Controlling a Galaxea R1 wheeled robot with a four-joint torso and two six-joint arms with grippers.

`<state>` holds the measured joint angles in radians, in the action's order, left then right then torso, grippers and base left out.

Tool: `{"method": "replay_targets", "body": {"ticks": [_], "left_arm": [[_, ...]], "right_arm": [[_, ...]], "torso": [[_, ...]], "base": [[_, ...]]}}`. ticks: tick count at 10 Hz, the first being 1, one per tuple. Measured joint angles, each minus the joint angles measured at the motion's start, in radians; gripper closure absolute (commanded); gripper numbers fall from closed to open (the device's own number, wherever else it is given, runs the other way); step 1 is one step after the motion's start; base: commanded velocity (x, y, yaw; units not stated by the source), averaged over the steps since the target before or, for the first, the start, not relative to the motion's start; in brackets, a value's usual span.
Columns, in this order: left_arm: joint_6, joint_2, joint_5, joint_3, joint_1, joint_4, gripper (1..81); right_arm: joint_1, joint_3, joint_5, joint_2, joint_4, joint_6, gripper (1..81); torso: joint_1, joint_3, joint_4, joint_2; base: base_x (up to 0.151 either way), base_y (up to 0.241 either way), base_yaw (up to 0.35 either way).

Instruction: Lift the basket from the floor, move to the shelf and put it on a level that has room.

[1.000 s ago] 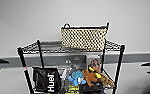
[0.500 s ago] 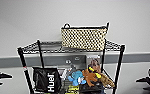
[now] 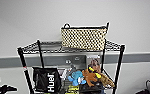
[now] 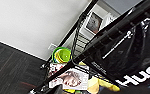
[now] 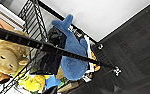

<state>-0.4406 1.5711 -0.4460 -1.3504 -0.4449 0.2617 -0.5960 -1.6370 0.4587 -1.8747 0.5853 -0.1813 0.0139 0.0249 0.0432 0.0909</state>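
Fingers on both our grippers cannot be made out, so we cannot tell whether they are parted or clenched. Low at the head view's left edge we see our left gripper [image 3: 1,87], apart from the shelf [image 3: 23,66]. Nearest us on the tier below the top hangs a black bag [image 3: 46,80] printed "Huel", beside a blue plush toy [image 3: 76,77] and a brown plush toy [image 3: 92,75]. Above them, the basket [image 3: 84,38] sits on the level [image 3: 48,47], toward its right side, against the white wall [image 3: 28,22].
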Motion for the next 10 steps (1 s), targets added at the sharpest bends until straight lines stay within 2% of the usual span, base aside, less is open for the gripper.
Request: {"method": "replay_targets", "body": {"ticks": [7,10], "left_arm": [[0.07,0.206,0.236,-0.001,-0.419,-0.041,1.0],[0.073,0.321,0.341,-0.024,-0.569,-0.087,1.0]], "right_arm": [[-0.296,0.007,-0.182,-0.107,0.001,0.102,1.0],[-0.42,-0.009,-0.259,-0.213,0.003,0.152,1.0]], "torso": [[0.0,0.0,0.0,0.0],[0.0,0.0,0.0,0.0]], "base": [[0.0,0.0,0.0],[0.0,0.0,0.0]]}}
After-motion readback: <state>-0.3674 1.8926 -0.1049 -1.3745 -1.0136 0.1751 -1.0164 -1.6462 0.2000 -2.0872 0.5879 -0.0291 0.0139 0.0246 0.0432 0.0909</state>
